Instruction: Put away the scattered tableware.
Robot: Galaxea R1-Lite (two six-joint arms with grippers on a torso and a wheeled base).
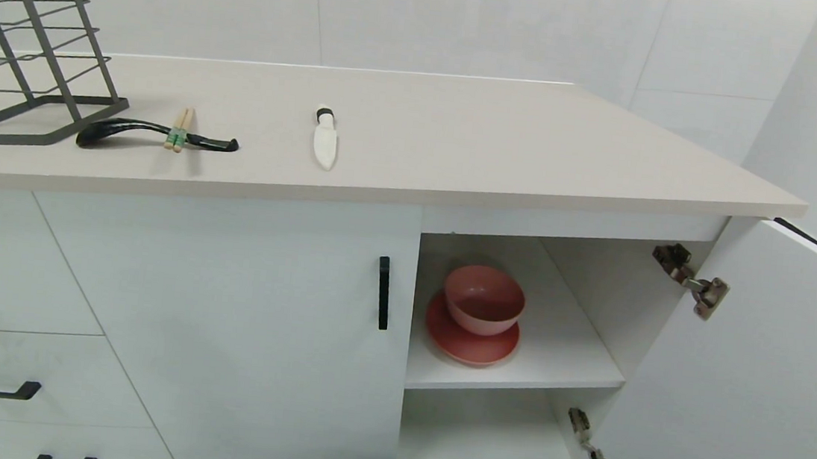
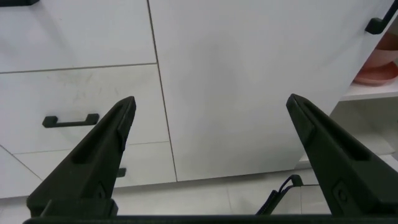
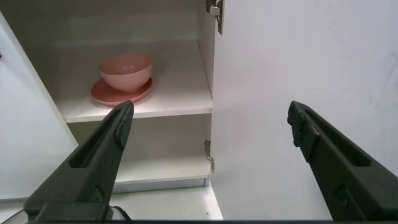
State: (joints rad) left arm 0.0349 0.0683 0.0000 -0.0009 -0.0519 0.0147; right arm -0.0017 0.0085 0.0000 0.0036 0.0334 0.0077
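Cut off: wire rack (image 1: 22, 35) at 10 o'clock on the surface (image 1: 500, 133); its top and left side run out of frame.
Covered: pink plate (image 1: 469, 344) sits partly under the pink bowl (image 1: 484, 297); both on the upper shelf (image 1: 562, 349), 5 o'clock from the white knife (image 1: 325, 140).
Unclear: can't tell whether the white knife is bare or sheathed.
On surface: black ladle (image 1: 155, 134) at 3 o'clock of the rack base, chopsticks (image 1: 180, 129) lying across its handle; knife at 3 o'clock of the ladle, apart.
Counts: 1 ladle, 2 chopsticks, 1 knife, 1 bowl, 1 plate, 1 rack, 2 hinges (image 1: 688, 279).
Left pincer (image 2: 210, 102): spread wide, facing the closed door (image 2: 249, 81).
Right pincer (image 3: 210, 107): spread wide, facing the shelf beside the open door (image 3: 311, 93).
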